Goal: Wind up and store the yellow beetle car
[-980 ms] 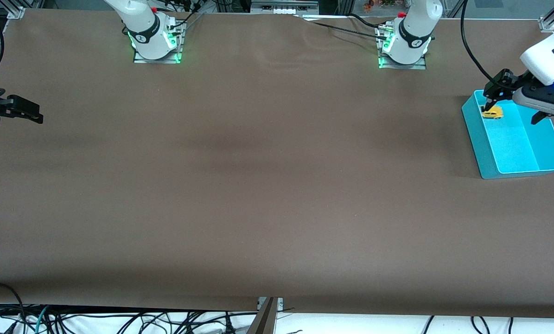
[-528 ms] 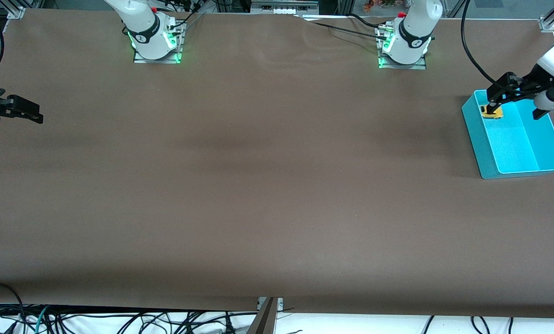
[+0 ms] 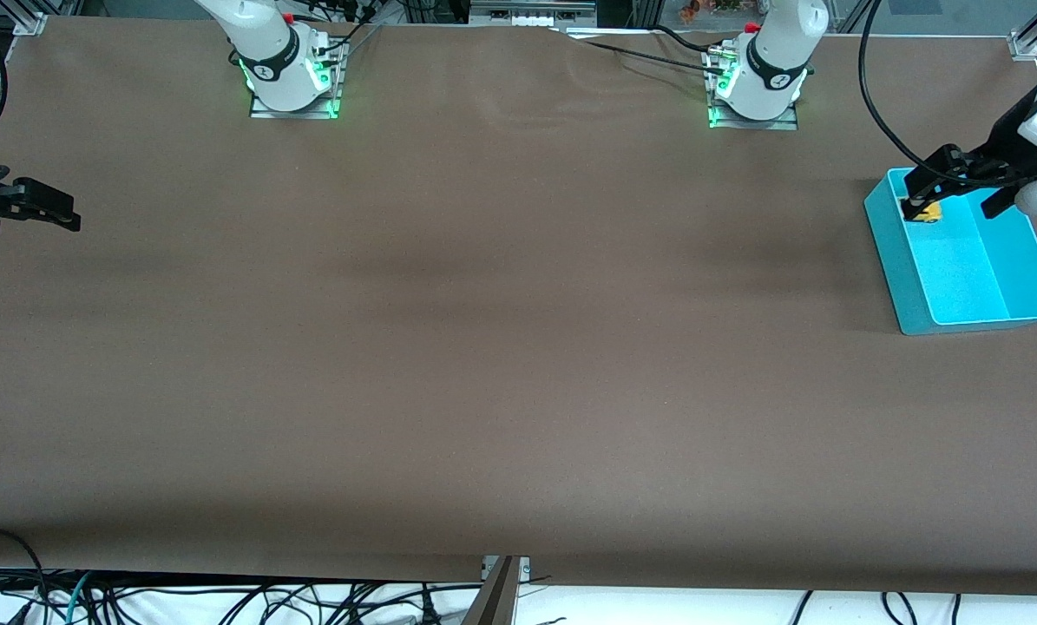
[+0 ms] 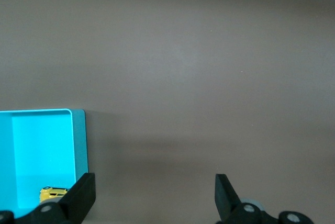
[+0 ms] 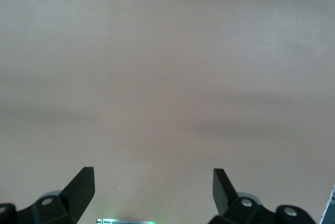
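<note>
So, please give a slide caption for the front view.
Small yellow toy car lies inside cyan bin; open left gripper above.

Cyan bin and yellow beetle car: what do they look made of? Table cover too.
Cyan bin: looks like moulded plastic, with thin even walls, a rounded rim and a smooth floor. Yellow beetle car, lying in the bin: glossy painted shell, plastic or die-cast, cannot tell which. Table cover: matte brown sheet, probably paper or cloth, with faint ripples near the arm bases.

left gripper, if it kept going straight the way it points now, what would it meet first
Probably the bare table. The open left gripper points past the bin wall, with the car inside beside one finger. Depth is unclear.
</note>
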Available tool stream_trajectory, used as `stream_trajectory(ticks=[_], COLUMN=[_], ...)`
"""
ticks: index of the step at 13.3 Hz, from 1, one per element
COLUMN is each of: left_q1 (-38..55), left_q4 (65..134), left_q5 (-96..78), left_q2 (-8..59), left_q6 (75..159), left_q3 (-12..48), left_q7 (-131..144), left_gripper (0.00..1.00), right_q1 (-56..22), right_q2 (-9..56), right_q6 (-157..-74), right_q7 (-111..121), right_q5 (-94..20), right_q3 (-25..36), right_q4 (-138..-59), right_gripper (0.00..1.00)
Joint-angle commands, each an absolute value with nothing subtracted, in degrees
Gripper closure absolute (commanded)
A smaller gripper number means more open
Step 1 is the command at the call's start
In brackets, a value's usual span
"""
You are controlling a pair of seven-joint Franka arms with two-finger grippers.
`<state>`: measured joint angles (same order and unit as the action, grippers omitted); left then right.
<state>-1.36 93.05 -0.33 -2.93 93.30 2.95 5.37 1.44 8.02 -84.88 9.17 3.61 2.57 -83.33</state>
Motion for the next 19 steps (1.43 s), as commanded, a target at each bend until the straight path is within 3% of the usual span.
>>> stream_trajectory(ticks=[1,19], left_q1=[-1.49,-1.50], left_q4=[92.64,93.60], left_q5=[-1.58,-1.93], left_q2=[-2.55,-2.37], left_q6=[92.46,93.26], left_q3=[2.29,1.32], left_q7=[5.01,-4.75], left_gripper=[0.00,0.00], right_q1=[1.41,1.41], right_q2=[7.82,7.82], right_q6=[-84.20,-84.29], right_q7=[9.14,9.05], right_q5=[2.99,2.99], right_q3=[2.90,2.90], right_q4=[-83.14,-83.14], right_gripper=[0.00,0.00])
